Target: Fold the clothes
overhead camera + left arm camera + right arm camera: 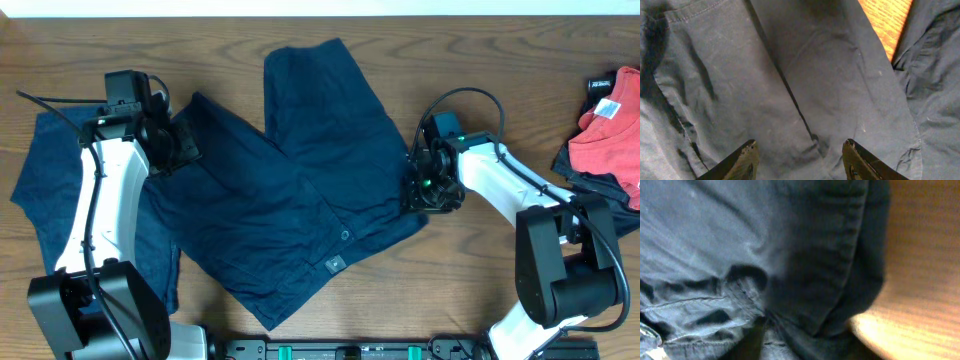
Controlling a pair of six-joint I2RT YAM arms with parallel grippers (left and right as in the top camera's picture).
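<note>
The clothes are a pair of dark navy shorts [290,180] spread flat mid-table, and a second navy garment [45,190] lying at the left under my left arm. My left gripper [175,145] hovers over the shorts' left leg, and in the left wrist view its fingers [799,160] are part open and empty above the wrinkled cloth [790,75]. My right gripper [418,188] is at the shorts' right edge. In the right wrist view two dark fingers show, part open. A bunched hem fold [805,280] lies between the jaws.
A red garment [610,130] lies on dark cloth at the far right edge. Bare wood tabletop [480,80] shows behind and between the arms. The arm bases and a black rail [340,350] run along the front edge.
</note>
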